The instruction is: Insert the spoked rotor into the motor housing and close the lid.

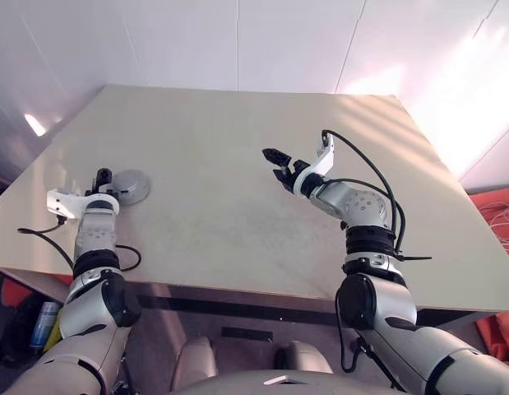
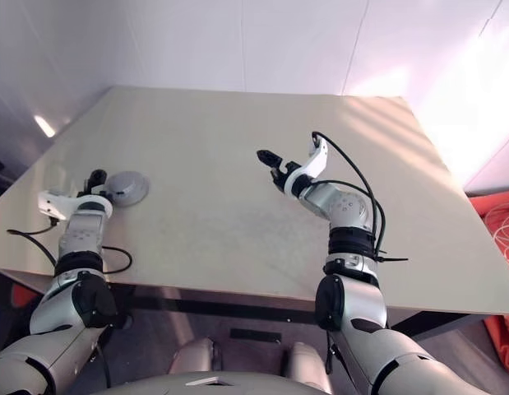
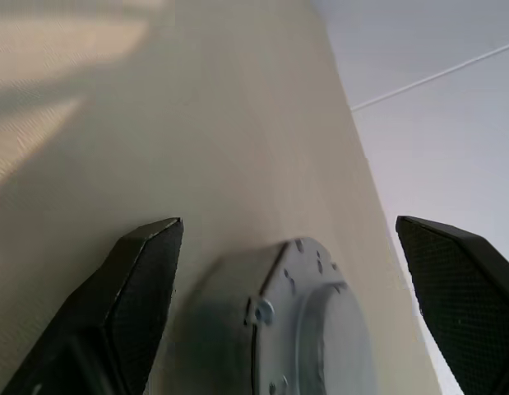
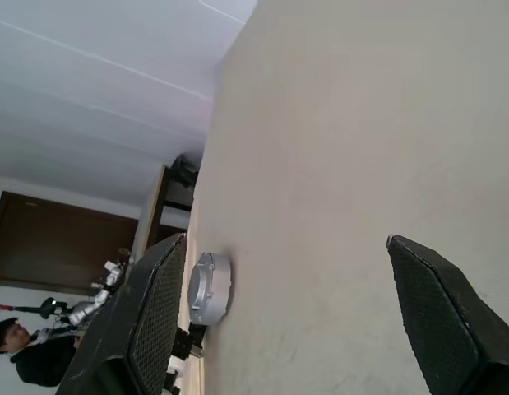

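A round silver-grey lid is lying flat near the left edge of the beige counter, apparently seated on a low round body, so it is sitting as one closed silver unit; the housing underneath cannot be made out separately, and the rotor cannot be told from these views. The left wrist view is showing its top face close up: a raised round centre, a small screw and short slots near the rim.

The left claw is hovering just beside the lid, on its near-left side, with its black fingers spread wide to either side of the lid and gripping nothing. Whether a fingertip is touching the lid cannot be told.

The right claw is hanging above the middle of the counter, well apart from the lid, its fingers also standing wide and holding nothing. Bare counter is lying between it and the lid, with nothing standing in the way.

Black cables are looping along both forearms. Off the counter's right edge an orange thing with pale cord is lying on the floor. In the right wrist view a person is showing past the counter's far side, beside a dark wooden panel. No writing or brand can be read anywhere.
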Motion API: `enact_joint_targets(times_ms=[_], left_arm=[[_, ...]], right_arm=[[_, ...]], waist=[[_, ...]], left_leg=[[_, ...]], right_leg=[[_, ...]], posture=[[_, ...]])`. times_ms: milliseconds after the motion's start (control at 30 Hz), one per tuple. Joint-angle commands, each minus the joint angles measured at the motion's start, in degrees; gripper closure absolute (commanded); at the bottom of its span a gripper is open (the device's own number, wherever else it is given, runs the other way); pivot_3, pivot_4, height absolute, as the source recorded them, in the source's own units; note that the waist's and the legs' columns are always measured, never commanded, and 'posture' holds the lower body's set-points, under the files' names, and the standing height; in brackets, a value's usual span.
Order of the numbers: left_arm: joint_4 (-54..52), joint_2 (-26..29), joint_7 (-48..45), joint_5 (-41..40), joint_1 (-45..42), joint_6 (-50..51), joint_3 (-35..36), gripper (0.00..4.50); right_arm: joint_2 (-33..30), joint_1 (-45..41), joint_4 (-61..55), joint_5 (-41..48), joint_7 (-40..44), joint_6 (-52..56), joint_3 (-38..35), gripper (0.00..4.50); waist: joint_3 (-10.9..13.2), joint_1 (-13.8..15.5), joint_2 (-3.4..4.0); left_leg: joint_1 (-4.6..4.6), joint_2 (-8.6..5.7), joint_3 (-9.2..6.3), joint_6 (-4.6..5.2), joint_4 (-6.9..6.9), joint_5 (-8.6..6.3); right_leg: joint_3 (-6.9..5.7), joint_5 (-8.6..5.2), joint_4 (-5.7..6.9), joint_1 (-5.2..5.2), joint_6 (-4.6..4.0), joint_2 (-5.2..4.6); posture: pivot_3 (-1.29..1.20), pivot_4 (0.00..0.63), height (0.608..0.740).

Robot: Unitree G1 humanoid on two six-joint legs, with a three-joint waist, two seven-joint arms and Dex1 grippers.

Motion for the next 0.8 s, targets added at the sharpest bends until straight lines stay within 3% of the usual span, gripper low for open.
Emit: enact_joint_targets(times_ms=[33,167,300,467,800], left_arm=[[1.66,3.02,2.06,3.28,1.01,-4.52,0.38,0.06],[1.19,3.89,0.73,6.26,-0.05,-5.94,-1.72,0.06],[-1.32,4.99,-2.71,13.26,-0.76,-6.03,-8.73,0.06],[-12.81,4.25,-16.61,16.48,0.47,2.71,-19.81,0.06],[-37.51,5.99,-36.49,21.29,8.84,14.00,-39.11,0.06]], right_arm=[[-0.32,-0.64,-1.81,-0.46,2.44,-0.69,1.48,0.09],[-1.08,1.39,-6.29,-2.73,8.51,-3.50,5.51,0.09],[-4.00,5.76,-11.89,-11.17,17.45,-14.06,14.00,0.09],[-9.29,7.62,-10.60,-18.23,24.38,-23.98,17.75,0.09],[-28.61,12.44,-12.63,-21.13,53.09,-30.38,21.41,0.09]], waist=[[0.00,0.01,0.00],[0.00,0.59,0.00],[0.03,2.20,-0.06],[0.11,4.15,-0.16],[0.12,3.89,-0.16]], left_leg=[[-0.01,0.05,0.01,0.00,0.00,0.00],[-0.13,0.11,-0.01,0.01,0.00,0.00],[-0.28,0.09,-0.05,0.09,0.02,-0.05],[-0.37,0.00,-0.04,0.08,0.08,-0.05],[-0.38,-0.12,-0.01,0.31,0.17,-0.11]], right_leg=[[0.01,0.00,0.00,-0.02,-0.03,0.05],[-0.02,-0.02,-0.02,-0.09,-0.10,0.11],[-0.08,-0.01,-0.10,-0.11,-0.09,0.09],[-0.15,-0.03,-0.07,-0.08,-0.10,-0.10],[-0.17,-0.15,-0.01,-0.07,-0.36,-0.22]], posture=[[0.00,0.000,0.740],[0.00,0.000,0.740],[0.00,0.000,0.740],[0.00,0.000,0.740],[0.00,0.000,0.740]])
